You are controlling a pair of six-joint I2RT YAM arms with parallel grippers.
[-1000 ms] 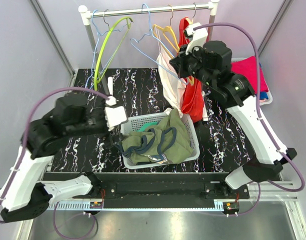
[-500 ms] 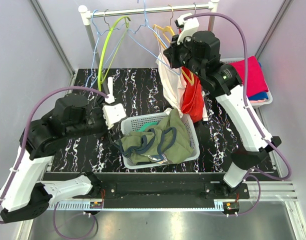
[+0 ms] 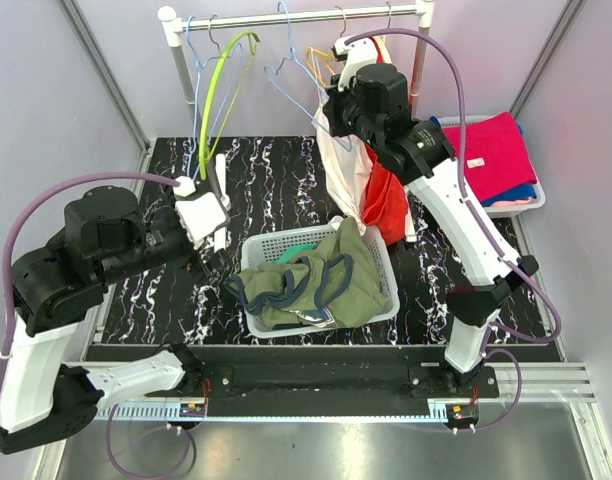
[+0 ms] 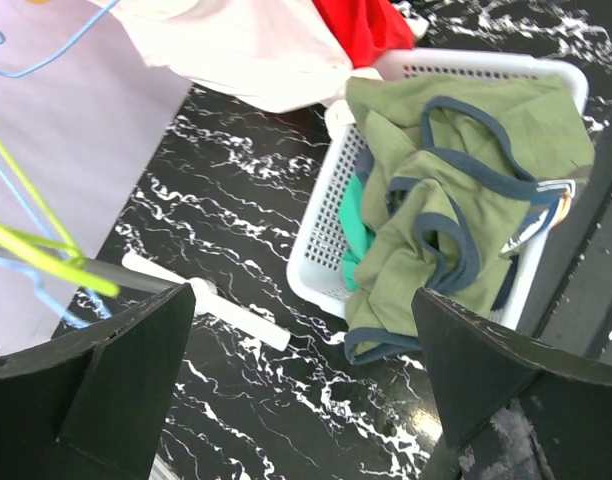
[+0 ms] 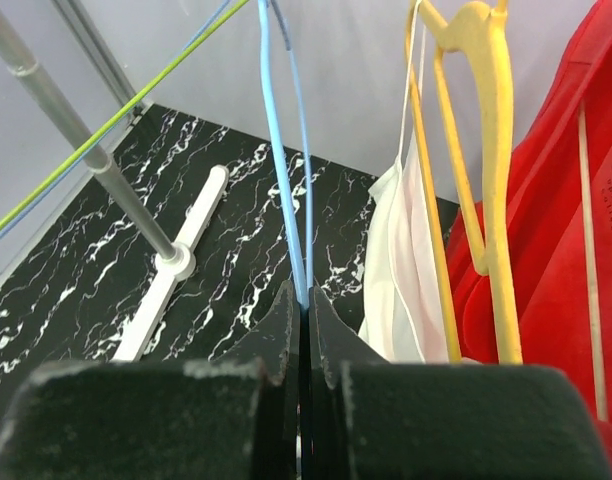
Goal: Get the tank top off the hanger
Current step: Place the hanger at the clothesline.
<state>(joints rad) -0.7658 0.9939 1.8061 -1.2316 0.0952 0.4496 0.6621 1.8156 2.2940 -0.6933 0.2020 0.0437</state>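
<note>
Bends the left arm [image 3: 31, 350] steeply up from the near-left base, elbow pushed out to the left, then turns the black wrist section level and inward. Spreads the left gripper [image 4: 304, 300] to its widest, with the two dark fingers [image 4: 116, 390] standing at opposite edges of the wrist view and angled downward. Stretches the right arm [image 3: 486, 240] almost straight from the near-right base, up, forward and slanting leftward, wrist highest of all. Presses the right gripper [image 5: 304, 300] tight, fingers [image 5: 276, 340] flat against each other, tips aimed forward and slightly down.
</note>
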